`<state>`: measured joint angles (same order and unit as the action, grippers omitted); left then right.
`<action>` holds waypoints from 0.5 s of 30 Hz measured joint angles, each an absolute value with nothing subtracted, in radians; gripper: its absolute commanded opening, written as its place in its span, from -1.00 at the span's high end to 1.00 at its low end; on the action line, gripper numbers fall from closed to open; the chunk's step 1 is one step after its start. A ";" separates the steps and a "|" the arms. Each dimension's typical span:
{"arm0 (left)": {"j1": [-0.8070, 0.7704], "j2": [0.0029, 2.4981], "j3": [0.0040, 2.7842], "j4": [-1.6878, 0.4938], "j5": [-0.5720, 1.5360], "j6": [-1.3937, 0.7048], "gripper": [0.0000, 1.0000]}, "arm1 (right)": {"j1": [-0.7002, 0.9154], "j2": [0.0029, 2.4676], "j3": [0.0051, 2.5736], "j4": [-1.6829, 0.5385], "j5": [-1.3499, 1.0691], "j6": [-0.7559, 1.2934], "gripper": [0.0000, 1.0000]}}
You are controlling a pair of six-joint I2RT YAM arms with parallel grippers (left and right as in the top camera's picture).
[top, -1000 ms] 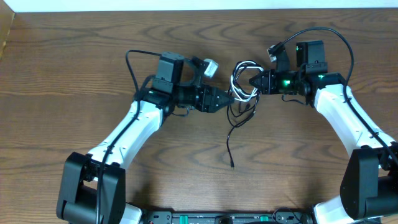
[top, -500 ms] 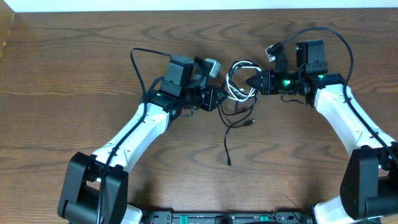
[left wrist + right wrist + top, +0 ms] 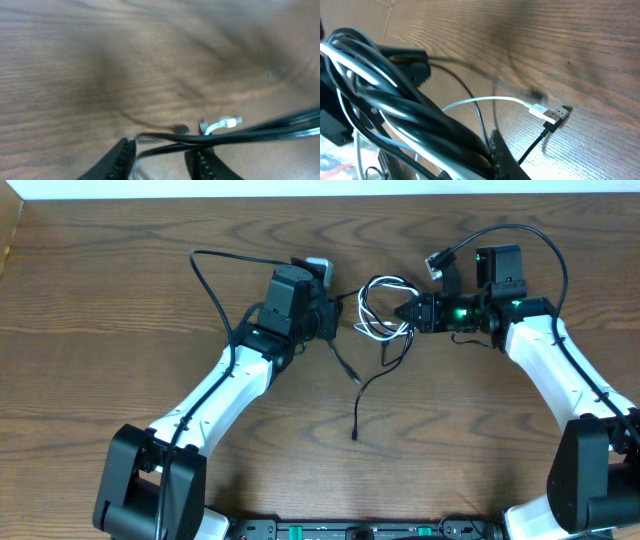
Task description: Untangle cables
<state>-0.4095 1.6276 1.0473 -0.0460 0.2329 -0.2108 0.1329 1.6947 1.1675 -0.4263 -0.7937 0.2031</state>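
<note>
The cables are a coil of white cable (image 3: 366, 308) and black cable (image 3: 357, 400) at the table's middle. My right gripper (image 3: 406, 312) is shut on the coil's right side; in the right wrist view the thick bundle (image 3: 395, 100) fills the space beside one finger (image 3: 506, 159), with a white plug (image 3: 552, 114) lying on the wood. My left gripper (image 3: 334, 328) is left of the coil, its jaws narrow with black cable (image 3: 260, 132) stretched across its tips (image 3: 162, 150). The black tail trails down to a plug (image 3: 354, 436). A white plug (image 3: 227, 121) lies beyond.
Thicker black arm wires (image 3: 205, 275) (image 3: 530, 235) loop behind the left arm and over the right arm. The brown wooden table (image 3: 120, 330) spreads around; its far edge meets a white strip (image 3: 300, 188).
My left gripper has drawn back left and a little up from the coil, dragging black cable with it; the loose black loops below the coil have straightened. The right gripper has held still.
</note>
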 measured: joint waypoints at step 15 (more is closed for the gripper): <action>-0.403 1.628 1.047 0.049 0.184 -0.270 -0.08 | 0.133 1.695 1.168 -0.429 -0.794 0.205 0.98</action>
<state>-0.4034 1.6276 1.0473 0.0490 0.1841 -0.2703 0.1329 1.6947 1.1675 -0.4294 -0.7940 0.2054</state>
